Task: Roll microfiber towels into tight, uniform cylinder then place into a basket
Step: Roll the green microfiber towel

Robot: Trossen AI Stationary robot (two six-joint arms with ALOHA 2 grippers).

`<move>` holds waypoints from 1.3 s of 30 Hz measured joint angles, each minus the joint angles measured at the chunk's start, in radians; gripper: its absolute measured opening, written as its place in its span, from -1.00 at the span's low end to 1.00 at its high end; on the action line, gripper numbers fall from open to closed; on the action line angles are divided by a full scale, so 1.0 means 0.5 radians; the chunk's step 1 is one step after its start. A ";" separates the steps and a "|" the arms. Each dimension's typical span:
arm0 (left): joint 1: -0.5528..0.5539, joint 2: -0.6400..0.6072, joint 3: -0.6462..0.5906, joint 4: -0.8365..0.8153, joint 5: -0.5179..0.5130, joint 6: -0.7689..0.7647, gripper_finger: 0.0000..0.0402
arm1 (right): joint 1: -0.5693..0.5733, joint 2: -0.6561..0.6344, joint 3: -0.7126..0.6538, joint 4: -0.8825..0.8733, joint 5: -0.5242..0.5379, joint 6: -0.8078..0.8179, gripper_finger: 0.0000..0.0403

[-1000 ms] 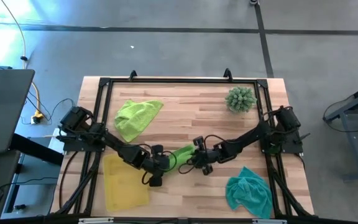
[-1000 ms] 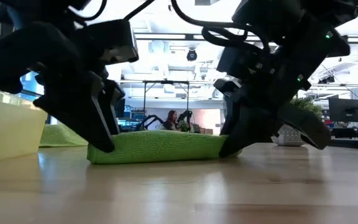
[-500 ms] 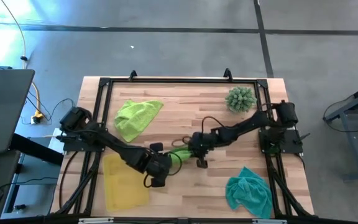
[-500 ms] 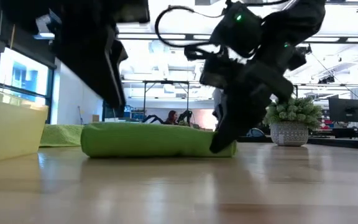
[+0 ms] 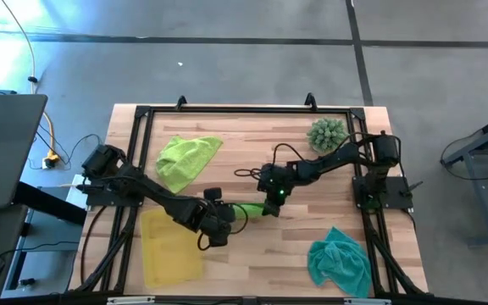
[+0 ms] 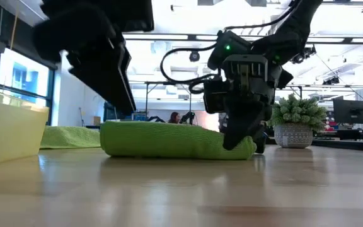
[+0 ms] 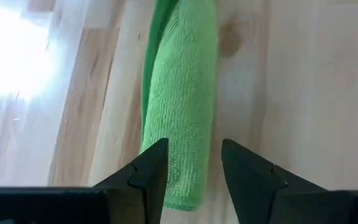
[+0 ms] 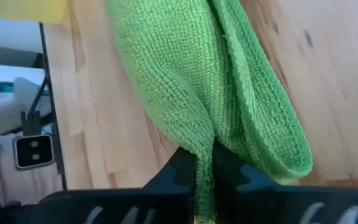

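A lime green towel (image 5: 246, 209) lies rolled into a thick roll on the table's middle, and also shows in the low view (image 6: 169, 140). My right gripper (image 5: 271, 202) is shut on the roll's right end. My left gripper (image 5: 219, 227) is open and hangs just above the roll's left end (image 7: 182, 186), its fingers on either side and clear of it in the low view (image 6: 121, 94). A second lime towel (image 5: 185, 159) lies crumpled at the far left. A teal towel (image 5: 339, 258) lies crumpled at the near right. The yellow basket (image 5: 172, 247) stands at the near left. My right gripper pinches a fold of cloth at the roll's right end (image 8: 211, 134) between its two shut fingers. It comes at the fold from above, slanting down (image 6: 238, 135). The roll lies along the table, and a looser outer layer (image 8: 272, 124) bulges beside the fingers.
A spiky green plant in a pot (image 5: 327, 134) stands at the far right, close behind my right arm. A black frame (image 5: 244, 110) runs round the table's edges. The yellow basket's wall (image 6: 8, 129) rises at the left of the low view.
My left gripper has risen off the roll's left end and now hangs above it. My right gripper has turned, staying at the roll's right end. The roll has shifted a little toward the right.
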 joint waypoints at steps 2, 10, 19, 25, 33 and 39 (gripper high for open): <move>0.022 0.011 -0.028 0.023 -0.001 0.062 -0.31 | -0.018 0.000 0.000 0.003 -0.002 0.015 -0.97; 0.126 0.010 -0.156 0.203 0.202 0.292 -0.31 | -0.036 -0.002 0.001 0.012 -0.002 0.015 -0.94; 0.233 0.009 -0.325 0.321 0.355 0.248 -0.31 | -0.037 -0.002 0.004 0.018 0.012 -0.003 -0.94; 0.279 0.006 -0.335 0.322 0.503 0.165 -0.42 | -0.037 -0.004 0.005 0.020 0.009 -0.082 -0.92; 0.380 -0.011 -0.483 0.507 0.785 0.168 -0.75 | -0.038 -0.006 0.005 0.019 -0.023 -0.385 -0.56; 0.536 -0.013 -0.576 0.761 1.267 0.225 -0.97 | -0.041 -0.052 0.005 -0.051 -0.114 -0.632 -0.35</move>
